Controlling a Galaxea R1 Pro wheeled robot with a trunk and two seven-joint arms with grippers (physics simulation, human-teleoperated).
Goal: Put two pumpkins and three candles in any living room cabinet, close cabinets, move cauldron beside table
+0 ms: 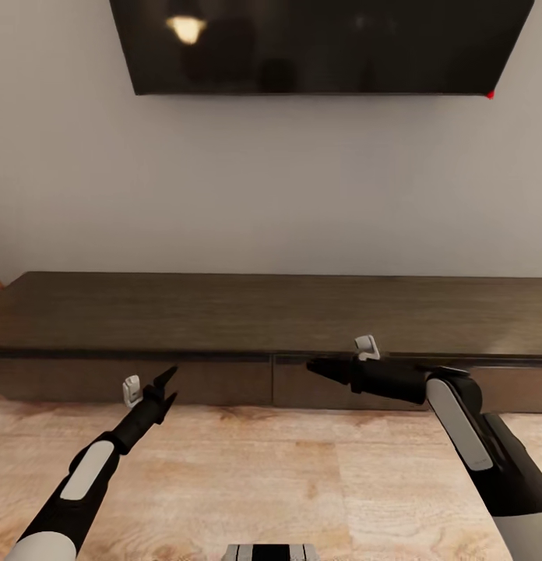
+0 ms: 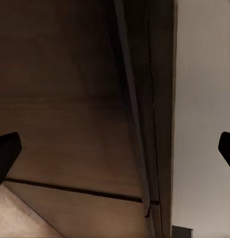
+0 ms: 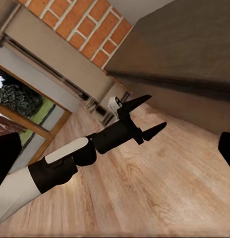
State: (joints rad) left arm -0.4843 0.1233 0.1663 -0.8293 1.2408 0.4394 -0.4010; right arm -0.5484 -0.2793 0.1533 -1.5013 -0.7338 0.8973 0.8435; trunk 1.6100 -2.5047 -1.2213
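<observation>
Head view: the cabinet (image 1: 224, 319) runs along the wall, drawers shut.
Left gripper (image 1: 167, 388): fingers spread wide, just before a drawer front.
Right gripper (image 1: 316, 366): pointing sideways; its spread I cannot tell.

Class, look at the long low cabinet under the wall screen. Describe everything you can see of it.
The cabinet is a long, low unit of dark brown wood grain, standing on the pale wooden floor against the grey wall, below the dark screen. Its flat top is bare. The front carries wide, handleless drawer fronts divided by a thin vertical seam; all appear shut. The left claw, open, sits just in front of a drawer front, while the right claw points sideways along the front. Whether either touches it cannot be told.
</observation>
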